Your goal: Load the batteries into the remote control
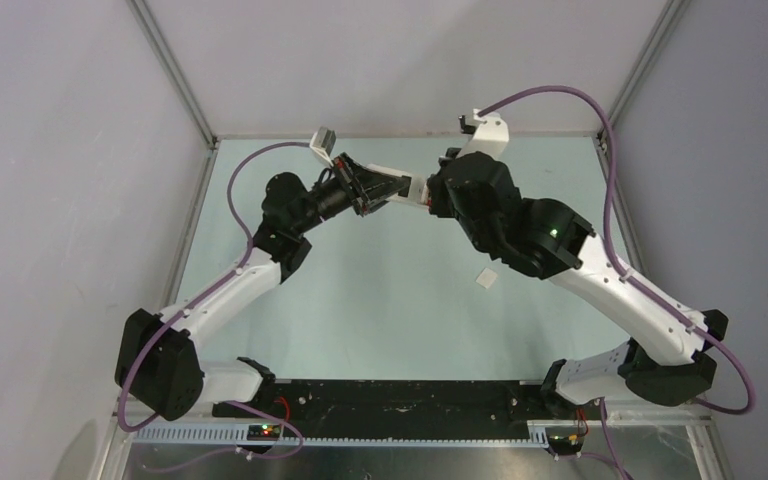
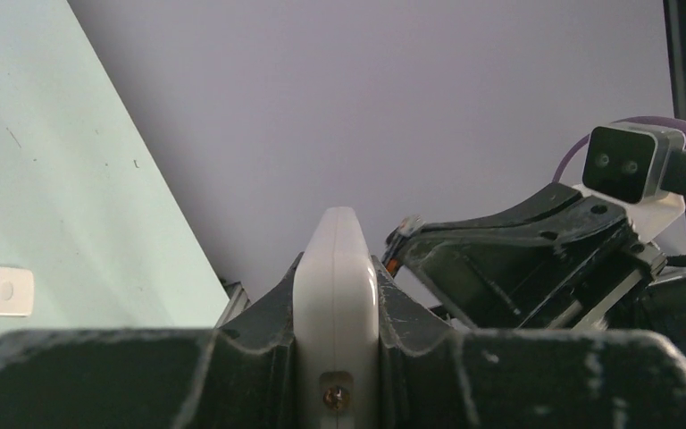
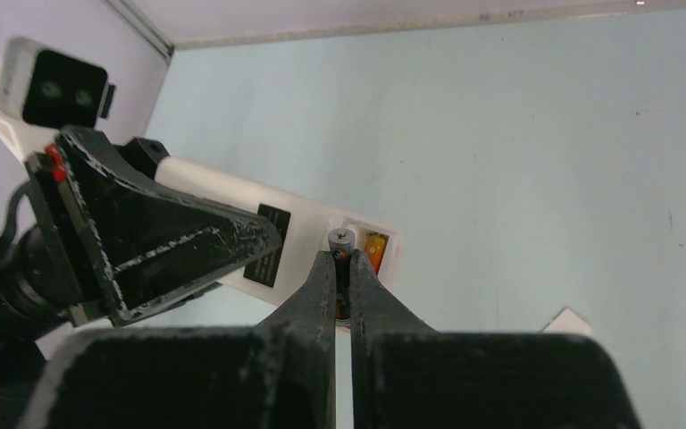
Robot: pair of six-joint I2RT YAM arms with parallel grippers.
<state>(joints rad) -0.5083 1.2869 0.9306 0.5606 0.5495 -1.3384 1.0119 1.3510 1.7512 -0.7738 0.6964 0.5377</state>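
L gripper (image 1: 385, 188), approx 11 o'clock on the table (image 1: 360, 310) in top view, jaws clamped on the front and back faces of the remote control (image 3: 308, 217). The remote is held up off the table. Its plain white back w/ black label (image 3: 271, 246) faces the R wrist cam.

Batt. bay is open at the remote's 3 o'clock end, w/ the orange-red battery (image 3: 375, 247) lying in one slot.

R gripper (image 3: 343, 262) meets that end from 3 o'clock, jaws pinching the dark battery (image 3: 340, 239) right beside the orange one. Seated or not: can't tell.

Small white cover (image 1: 486, 279) lies flat on the table, approx 5 o'clock of both grippers, apart.
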